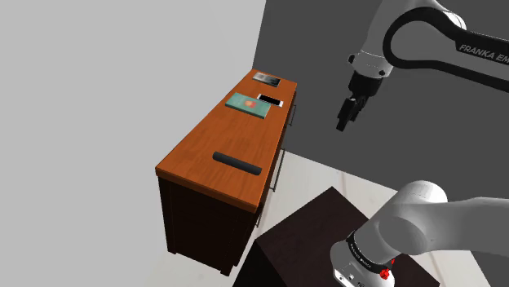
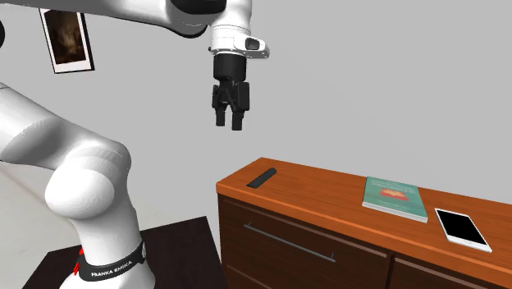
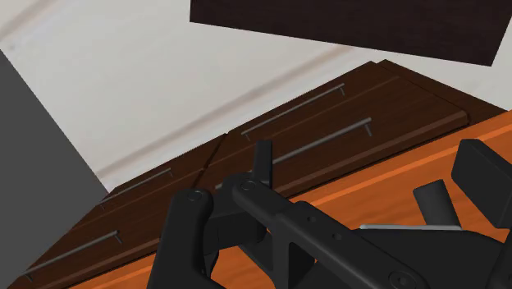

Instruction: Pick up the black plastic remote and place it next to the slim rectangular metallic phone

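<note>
Remote (image 1: pixel 236 162) — slim, stiff, light, probably slick — lies on the surface (image 1: pixel 204 147) well below the fingers (image 2: pixel 221 116), which hang parted and empty; best pinched across its narrow middle.

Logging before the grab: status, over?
Gripper high, off the dresser front, carrying nothing. Black remote flat on dresser top, untouched. Nothing lying against it.

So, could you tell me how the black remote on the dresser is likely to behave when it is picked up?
The remote looks like a slim, straight bar, so it is probably stiff and light. It lies flat on the dresser top, so it should not roll, though it may slide on the smooth-looking wood if nudged.
</note>
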Controlling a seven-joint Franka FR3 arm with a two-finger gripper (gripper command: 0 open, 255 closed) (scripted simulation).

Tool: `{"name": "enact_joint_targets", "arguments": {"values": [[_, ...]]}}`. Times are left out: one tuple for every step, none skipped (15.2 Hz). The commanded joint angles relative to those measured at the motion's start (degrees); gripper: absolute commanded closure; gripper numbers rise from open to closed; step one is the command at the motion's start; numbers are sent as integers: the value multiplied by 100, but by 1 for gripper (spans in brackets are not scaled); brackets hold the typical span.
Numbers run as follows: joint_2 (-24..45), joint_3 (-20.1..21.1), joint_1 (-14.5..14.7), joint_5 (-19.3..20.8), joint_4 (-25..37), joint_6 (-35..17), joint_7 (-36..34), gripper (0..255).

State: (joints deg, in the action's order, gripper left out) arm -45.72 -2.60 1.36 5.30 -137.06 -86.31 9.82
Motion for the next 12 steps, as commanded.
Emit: {"name": "enact_joint_targets", "arguments": {"values": [[0,0,0,0,0,0,0,0],[109,19,51,-46,-66,-183,7,0],[224,37,103,-92,-125,-366,16,0],[346,57,156,-138,-178,-549,25,0],[473,77,209,-183,-224,-732,37,0],[607,98,263,-229,-264,-914,50,0],[745,119,316,-274,-296,-1095,64,0],[890,141,370,-318,-322,-1275,79,0],[1039,164,423,-364,-341,-1454,97,0],[1193,189,476,-409,-353,-1630,116,0],[1351,213,529,-453,-358,-1805,136,0],[1514,239,581,-498,-357,-1978,158,0]]}}
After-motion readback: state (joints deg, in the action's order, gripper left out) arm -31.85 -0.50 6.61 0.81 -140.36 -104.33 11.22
